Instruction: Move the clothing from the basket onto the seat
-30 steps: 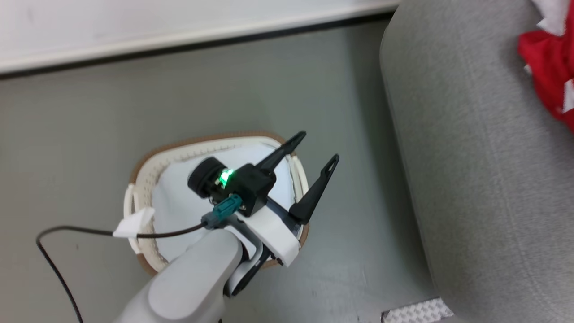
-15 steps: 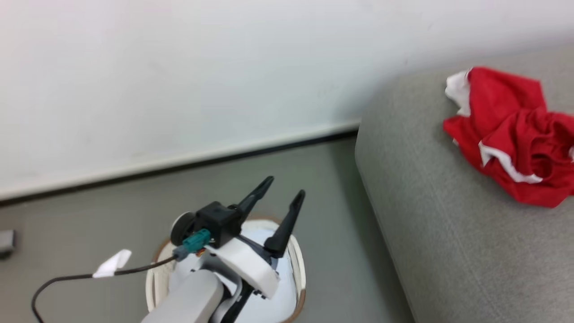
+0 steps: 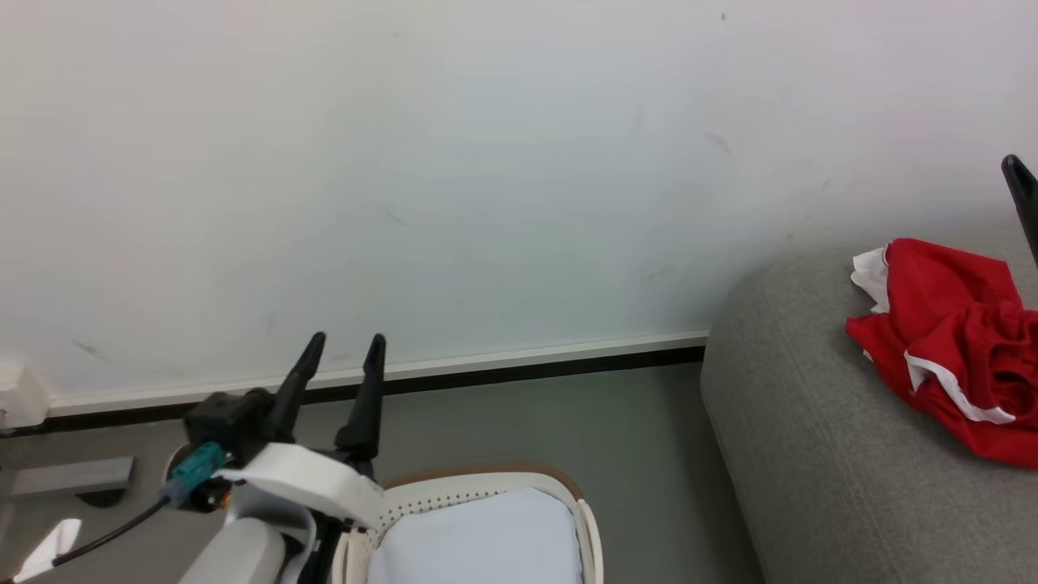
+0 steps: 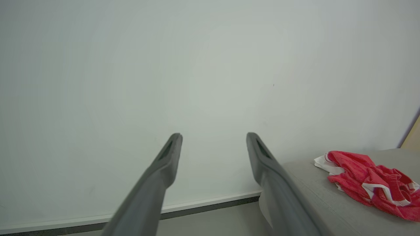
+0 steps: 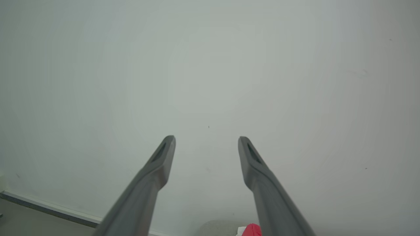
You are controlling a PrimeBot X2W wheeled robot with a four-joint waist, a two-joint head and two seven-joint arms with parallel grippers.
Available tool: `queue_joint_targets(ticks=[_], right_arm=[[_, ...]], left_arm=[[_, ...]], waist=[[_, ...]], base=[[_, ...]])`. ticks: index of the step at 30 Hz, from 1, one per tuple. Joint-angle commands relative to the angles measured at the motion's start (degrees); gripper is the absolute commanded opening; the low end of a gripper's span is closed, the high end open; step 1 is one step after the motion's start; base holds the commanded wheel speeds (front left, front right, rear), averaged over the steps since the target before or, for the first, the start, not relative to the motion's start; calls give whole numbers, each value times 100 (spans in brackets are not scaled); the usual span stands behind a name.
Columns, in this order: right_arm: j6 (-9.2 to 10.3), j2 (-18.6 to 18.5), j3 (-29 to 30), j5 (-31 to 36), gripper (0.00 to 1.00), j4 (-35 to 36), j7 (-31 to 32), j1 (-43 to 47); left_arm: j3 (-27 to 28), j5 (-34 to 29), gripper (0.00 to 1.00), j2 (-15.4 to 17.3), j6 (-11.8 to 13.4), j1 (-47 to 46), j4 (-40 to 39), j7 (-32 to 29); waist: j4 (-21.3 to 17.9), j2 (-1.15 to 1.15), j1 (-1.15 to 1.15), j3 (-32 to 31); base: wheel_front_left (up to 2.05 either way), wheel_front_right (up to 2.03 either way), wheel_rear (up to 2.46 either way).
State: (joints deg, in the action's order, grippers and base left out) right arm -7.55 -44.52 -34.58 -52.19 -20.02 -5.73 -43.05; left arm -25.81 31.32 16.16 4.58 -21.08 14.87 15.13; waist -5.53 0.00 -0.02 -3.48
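Observation:
The red clothing [image 3: 949, 341] with white trim lies crumpled on the light grey seat [image 3: 811, 454] at the right. At the bottom centre, the cream basket [image 3: 486, 477] holds its white cloth liner [image 3: 478, 539] and no red fabric that I can see. My left gripper [image 3: 346, 345] hangs open and empty over the basket's left rim, pointing at the wall. In the left wrist view that gripper [image 4: 214, 137] is open, with the clothing [image 4: 367, 183] on the seat [image 4: 328, 209] to the right. My right gripper [image 5: 206, 141] is open and empty, above a sliver of red clothing [image 5: 252, 230].
A white wall [image 3: 519, 162] with a dark-edged baseboard [image 3: 527, 365] stands behind grey floor [image 3: 649, 438]. A grey block [image 3: 69, 476] lies on the floor at the far left. A black cable [image 3: 105, 535] trails from my left wrist. One dark finger [image 3: 1023, 203] shows at the right edge.
The head camera has tilted up, so the basket sank to the bottom edge. My left gripper lifted from over the liner to the basket's left rim and points at the wall.

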Motion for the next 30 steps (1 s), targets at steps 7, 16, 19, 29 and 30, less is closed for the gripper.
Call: queue_joint_targets(ticks=[7,16,19,29,30], right_arm=[[13,867,1020,558,100,32,-832,1472],[13,2279,1808,1159,100,271,-950,3127],[13,2598,1927,1321,100,386,-946,3330],[13,3383,2111,2518,100,715,-947,3933],[13,3431,2117,2586,100,667,-947,3942]], left_arm=[[846,-107,100,-28,179,831,36,0],[1673,-505,100,-471,7,1647,1,1],[1805,-640,100,-588,-80,1744,23,1],[2307,-1540,100,-1070,-464,1947,184,2],[2346,-1590,100,-1099,-509,1940,211,2]], waist=[[376,0,2,-178],[275,0,2,-202],[225,0,2,-205],[140,0,2,-171],[143,0,2,-170]], base=[[0,0,0],[0,0,0],[0,0,0],[0,0,0],[0,0,0]])
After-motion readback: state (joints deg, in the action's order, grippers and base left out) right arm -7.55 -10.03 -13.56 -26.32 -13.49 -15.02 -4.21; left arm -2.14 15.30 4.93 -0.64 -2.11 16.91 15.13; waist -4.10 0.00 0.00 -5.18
